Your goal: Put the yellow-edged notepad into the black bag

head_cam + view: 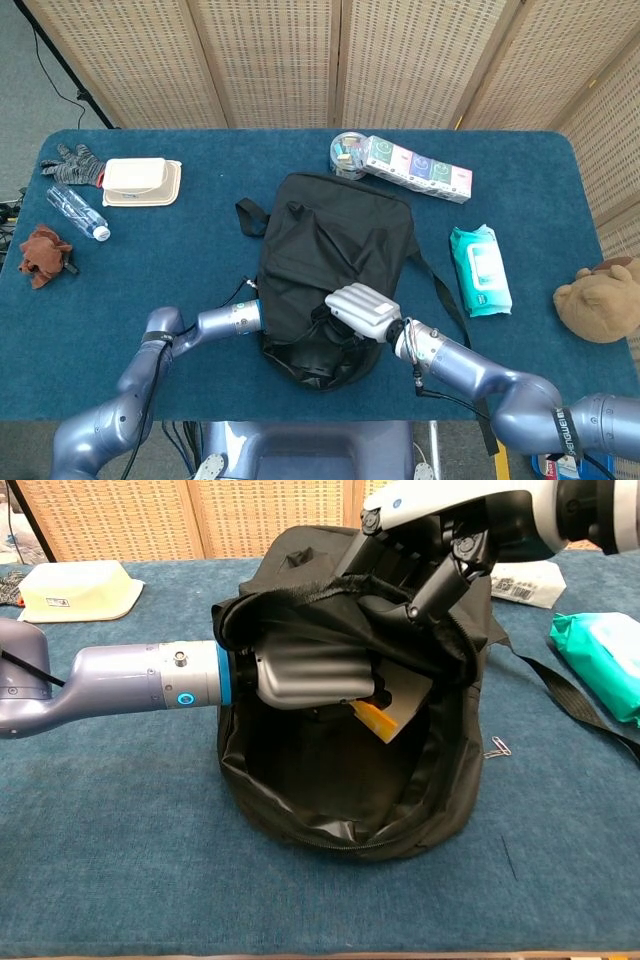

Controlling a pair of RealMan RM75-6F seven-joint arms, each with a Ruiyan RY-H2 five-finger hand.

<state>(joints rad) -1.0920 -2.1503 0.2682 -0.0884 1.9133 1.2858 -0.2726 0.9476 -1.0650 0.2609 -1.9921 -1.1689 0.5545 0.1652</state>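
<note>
- The black bag (340, 800) lies on the blue worktop (120, 860) with its open mouth toward the robot, and the lower rim of the mouth is nearest to me.
- The left robot hand (315, 678) is inside the bag mouth, reaching in from the left side; its fingers are curled around the yellow-edged notepad (385, 708) and hold it.
- The notepad is inside the bag, tilted, with one yellow corner and a pale cover showing just to the right of the left robot hand and a little below it.
- The right robot hand (440, 545) is above the left one, its fingers closed on the upper flap of the bag and holding the fabric up so the mouth is open.
- A small paper clip (497, 747) lies on the worktop just right of the bag, below the right robot hand.
- A teal pack of wipes (480, 270) lies to the right of the right robot hand, well apart from it.
- Far to the left of the left robot hand are a beige food box (140, 181) and a plastic bottle (76, 211).
- Behind the bag, far from both hands, a long box of tissue packs (415, 167) lies beside a small clear jar (347, 155).
</note>
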